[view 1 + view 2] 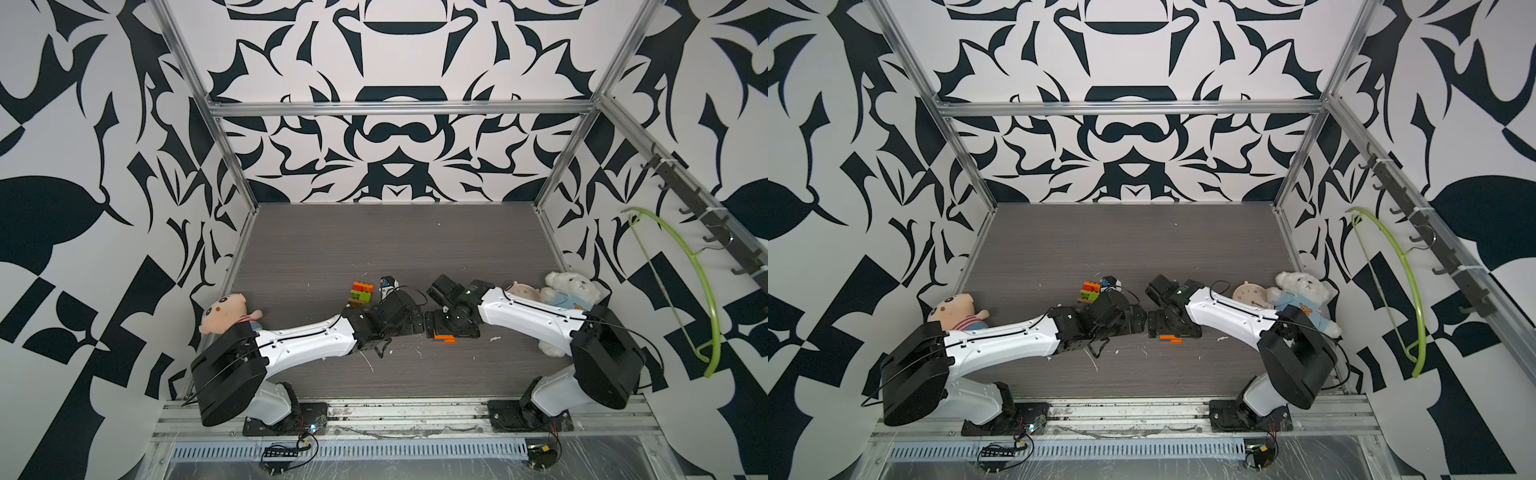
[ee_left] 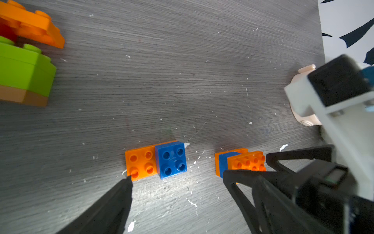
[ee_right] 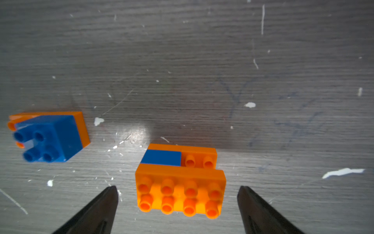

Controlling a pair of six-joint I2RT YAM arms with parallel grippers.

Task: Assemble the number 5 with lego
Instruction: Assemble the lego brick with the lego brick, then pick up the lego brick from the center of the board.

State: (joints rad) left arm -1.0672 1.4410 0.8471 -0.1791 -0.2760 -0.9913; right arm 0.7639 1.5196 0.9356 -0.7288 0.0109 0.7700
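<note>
Near the front of the grey table (image 1: pixel 415 374) sits an orange-topped lego stack (image 3: pixel 180 194), orange on blue on orange. The right gripper (image 3: pixel 177 188) hangs over it with jaws wide open, one on each side, not touching. Just beside it sits a blue-topped lego stack (image 2: pixel 172 160), a blue square on an orange brick. The left gripper (image 2: pixel 177 178) is wide open too, one fingertip (image 2: pixel 126 182) right at the orange corner. Farther back is a lego pile (image 1: pixel 360 293) of orange, red and green. A pig doll (image 1: pixel 222 318) and a white teddy bear (image 1: pixel 571 291) sit at the sides.
</note>
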